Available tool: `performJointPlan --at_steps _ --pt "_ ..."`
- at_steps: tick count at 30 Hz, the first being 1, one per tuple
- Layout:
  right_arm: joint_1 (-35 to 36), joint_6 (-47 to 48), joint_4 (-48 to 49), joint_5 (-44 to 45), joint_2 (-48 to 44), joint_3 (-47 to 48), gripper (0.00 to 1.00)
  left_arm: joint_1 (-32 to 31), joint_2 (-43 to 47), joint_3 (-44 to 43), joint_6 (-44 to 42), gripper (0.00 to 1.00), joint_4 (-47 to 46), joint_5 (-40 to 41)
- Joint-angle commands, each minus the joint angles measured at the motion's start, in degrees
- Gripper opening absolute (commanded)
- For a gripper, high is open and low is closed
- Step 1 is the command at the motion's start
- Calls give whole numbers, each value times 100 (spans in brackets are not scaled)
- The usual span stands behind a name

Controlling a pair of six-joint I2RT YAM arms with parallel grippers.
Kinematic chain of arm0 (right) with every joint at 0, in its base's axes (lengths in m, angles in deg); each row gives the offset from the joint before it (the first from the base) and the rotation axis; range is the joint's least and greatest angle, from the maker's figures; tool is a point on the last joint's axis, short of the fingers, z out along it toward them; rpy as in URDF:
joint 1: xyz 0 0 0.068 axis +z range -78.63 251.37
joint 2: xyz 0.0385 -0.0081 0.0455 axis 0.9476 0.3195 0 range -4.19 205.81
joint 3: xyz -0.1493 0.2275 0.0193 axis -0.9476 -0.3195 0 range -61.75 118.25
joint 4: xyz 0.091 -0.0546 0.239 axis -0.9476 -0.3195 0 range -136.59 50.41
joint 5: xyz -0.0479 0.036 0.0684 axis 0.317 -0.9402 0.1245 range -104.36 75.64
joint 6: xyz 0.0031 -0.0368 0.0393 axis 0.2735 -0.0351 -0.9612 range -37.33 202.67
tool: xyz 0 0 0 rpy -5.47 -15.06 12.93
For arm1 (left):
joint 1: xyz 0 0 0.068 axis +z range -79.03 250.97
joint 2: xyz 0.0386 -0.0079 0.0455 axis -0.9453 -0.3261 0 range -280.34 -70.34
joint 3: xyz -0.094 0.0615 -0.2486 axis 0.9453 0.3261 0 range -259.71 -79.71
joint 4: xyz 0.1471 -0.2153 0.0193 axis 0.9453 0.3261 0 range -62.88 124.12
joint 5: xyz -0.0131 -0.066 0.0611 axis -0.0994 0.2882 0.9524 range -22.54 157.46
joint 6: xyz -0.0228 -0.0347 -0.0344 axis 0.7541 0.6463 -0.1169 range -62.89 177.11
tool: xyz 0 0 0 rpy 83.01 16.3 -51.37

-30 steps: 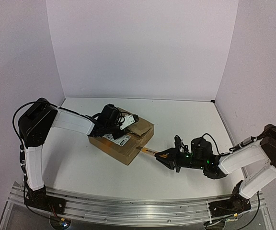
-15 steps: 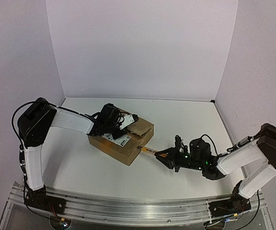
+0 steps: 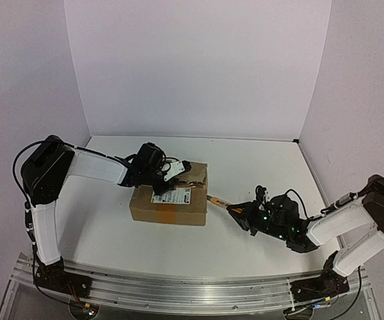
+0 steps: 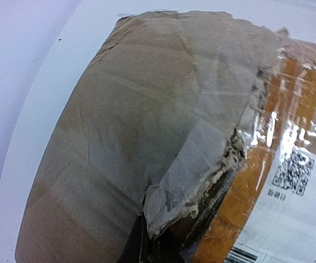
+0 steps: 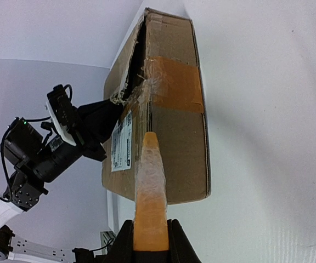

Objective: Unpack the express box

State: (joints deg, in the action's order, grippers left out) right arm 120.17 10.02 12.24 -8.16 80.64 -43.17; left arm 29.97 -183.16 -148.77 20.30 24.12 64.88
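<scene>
On the white desk (image 3: 265,167), left of centre, lies the shallow brown corrugated cardboard express box (image 3: 169,208), its white barcode label (image 3: 172,197) facing up. My left fingers (image 5: 104,111) are closed tight at the ragged gap in the lid and appear to pinch the torn cardboard flap (image 4: 163,109). I read that as a way to lift the flap and to steady the box against a push from the other side. My right fingers (image 5: 124,244) sit narrow, clamped on a tapered orange stick wrapped in clear film (image 5: 148,197). They hold it level, aimed at the box's right side near the brownish tape strip (image 5: 174,82) that seals it. Whether the tip touches the cardboard I cannot tell. The box looks only partly opened, and nothing of its contents shows
</scene>
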Motion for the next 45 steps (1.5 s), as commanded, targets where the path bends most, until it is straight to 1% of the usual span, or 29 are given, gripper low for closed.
performJointPlan --at_steps 1,6,8,10,14,19,22,26,29,30,33,35,38,41,45 --pt "-310 283 562 638 106 455 0 -204 69 292 -320 0 883 -1046" --pt "-315 202 569 129 740 844 0 -259 85 270 -272 0 843 -1311" --pt "-315 207 560 -144 886 960 0 -268 91 270 -259 0 779 -1412" --pt "-317 196 565 -229 936 986 0 -277 83 244 -247 0 721 -1436" --pt "-331 355 548 -75 863 973 0 -277 115 255 -410 0 767 -1509" --pt "-405 1167 461 137 607 1288 0 -266 218 367 -754 0 797 -1569" --pt "-504 1385 368 179 482 1322 0 -246 264 395 -859 0 816 -1638" --pt "-596 1626 -34 105 520 1341 0 -227 388 554 -1131 0 750 -1841" --pt "-727 1869 -164 -658 799 1633 0 -229 474 685 -1409 0 678 -1976" --pt "-763 2087 -443 -1011 849 1751 0 -221 473 694 -1467 0 658 -1991" --pt "-840 2828 -1362 -1586 648 1955 0 -145 513 724 -1627 0 670 -2027" --pt "-1062 2997 -1395 -2180 556 1856 0 -95 557 753 -1747 0 728 -2154" --pt "-1440 3174 -1489 -3114 575 1959 0 -34 592 769 -1874 0 798 -2359" --pt "-1829 3186 -1590 -3568 705 2130 0 -3 638 716 -1956 0 878 -2506" --pt "-1913 3318 -1977 -3744 1019 2549 0 20 715 692 -2133 0 1011 -2591"
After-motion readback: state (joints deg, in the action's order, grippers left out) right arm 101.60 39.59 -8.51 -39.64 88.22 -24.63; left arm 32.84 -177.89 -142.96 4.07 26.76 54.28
